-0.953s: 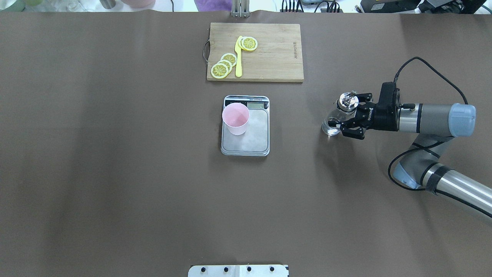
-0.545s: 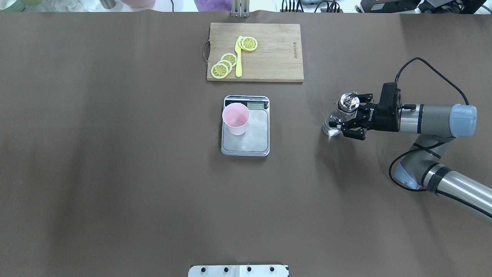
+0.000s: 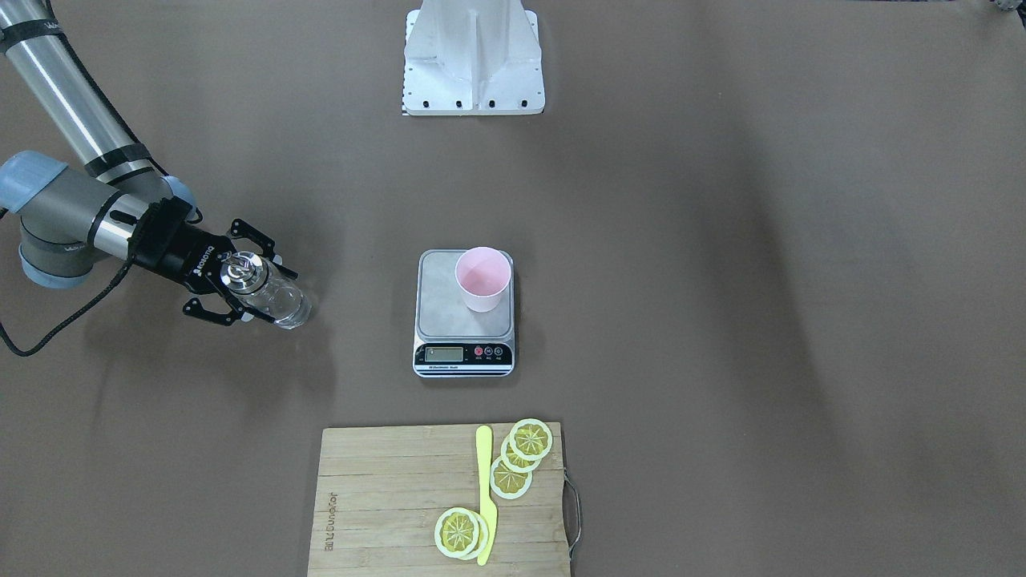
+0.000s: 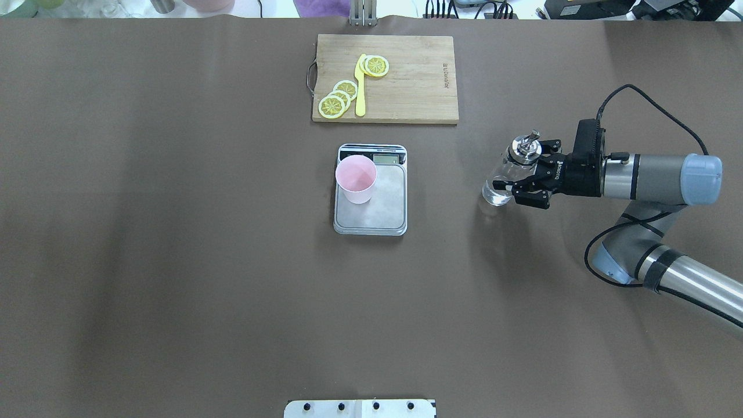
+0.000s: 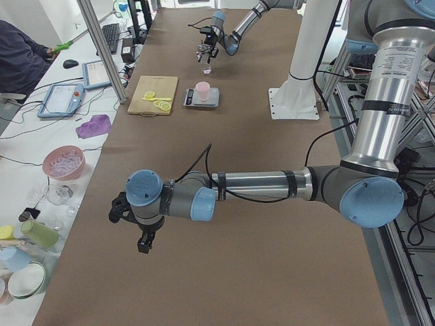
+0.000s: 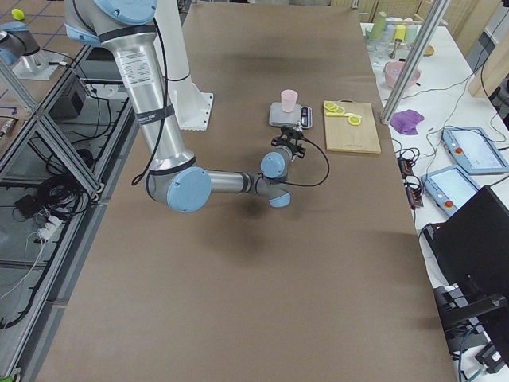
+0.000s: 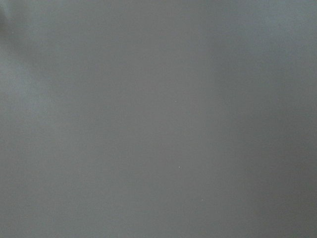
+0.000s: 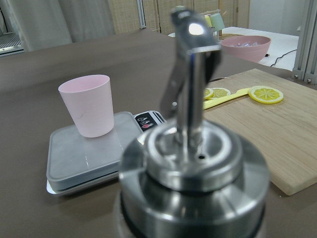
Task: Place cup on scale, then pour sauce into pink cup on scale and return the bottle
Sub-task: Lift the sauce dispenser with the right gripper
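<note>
My right gripper (image 4: 522, 173) clamps the bottle (image 4: 497, 190) upright, I judge against spilling. The cup (image 4: 356, 177) sits on the scale (image 4: 384, 204) at its nine o'clock. Whether my left gripper (image 5: 144, 244) is open, I cannot tell.

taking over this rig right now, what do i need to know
Right gripper: jaws shut on the bottle, which is upright with its spout up, off to the scale's right in the overhead view. I cannot tell whether it is off the table.
Left gripper: over bare table, far from the work; I cannot tell whether it is open or shut.
Cup: stands on the scale, at the middle of the platform's left edge in the overhead view; no liquid is visible in it.
Done: cup on scale.
Left: carry the bottle over, pour into the cup, return the bottle.
</note>
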You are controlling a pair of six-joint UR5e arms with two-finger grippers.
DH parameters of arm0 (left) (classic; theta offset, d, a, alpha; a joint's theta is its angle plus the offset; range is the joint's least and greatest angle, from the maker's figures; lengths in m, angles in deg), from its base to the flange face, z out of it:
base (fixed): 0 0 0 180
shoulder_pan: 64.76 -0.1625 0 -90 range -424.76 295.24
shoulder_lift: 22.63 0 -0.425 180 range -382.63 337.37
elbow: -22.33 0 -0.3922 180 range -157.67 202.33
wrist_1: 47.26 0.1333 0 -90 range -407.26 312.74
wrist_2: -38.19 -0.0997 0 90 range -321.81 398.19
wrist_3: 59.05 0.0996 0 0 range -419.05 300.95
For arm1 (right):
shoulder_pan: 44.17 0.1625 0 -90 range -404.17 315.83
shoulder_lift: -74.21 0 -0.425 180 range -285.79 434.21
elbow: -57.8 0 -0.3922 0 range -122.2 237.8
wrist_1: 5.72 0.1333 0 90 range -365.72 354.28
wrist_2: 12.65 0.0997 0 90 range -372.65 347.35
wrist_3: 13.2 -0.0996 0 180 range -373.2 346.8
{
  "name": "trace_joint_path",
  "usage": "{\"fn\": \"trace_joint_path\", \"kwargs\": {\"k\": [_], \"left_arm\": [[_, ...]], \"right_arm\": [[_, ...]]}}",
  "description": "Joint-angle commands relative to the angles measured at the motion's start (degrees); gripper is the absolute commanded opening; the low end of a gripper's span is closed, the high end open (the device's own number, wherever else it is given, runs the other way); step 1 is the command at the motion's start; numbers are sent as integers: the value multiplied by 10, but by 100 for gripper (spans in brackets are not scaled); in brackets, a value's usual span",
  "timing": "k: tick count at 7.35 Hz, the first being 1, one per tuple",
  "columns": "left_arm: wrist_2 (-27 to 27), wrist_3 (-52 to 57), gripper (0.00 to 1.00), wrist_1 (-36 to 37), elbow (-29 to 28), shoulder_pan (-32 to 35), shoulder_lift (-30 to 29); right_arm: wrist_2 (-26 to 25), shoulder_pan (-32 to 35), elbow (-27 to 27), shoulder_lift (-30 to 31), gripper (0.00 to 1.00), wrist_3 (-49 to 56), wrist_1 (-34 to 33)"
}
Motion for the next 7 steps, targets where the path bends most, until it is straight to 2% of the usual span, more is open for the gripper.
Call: {"fn": "trace_joint_path", "kwargs": {"k": [1, 3, 5, 7], "left_arm": [[0, 1, 98, 0, -1, -1, 2], [0, 1, 98, -1, -1, -1, 6], [1, 1, 98, -10, -1, -1, 15], [1, 1, 98, -10, -3, -1, 17]], "right_arm": [[12, 21, 0, 4, 0, -15, -7], [93, 81, 15, 3, 0, -8, -60], [97, 87, 27, 1, 0, -6, -98], [96, 93, 103, 7, 0, -6, -197]]}}
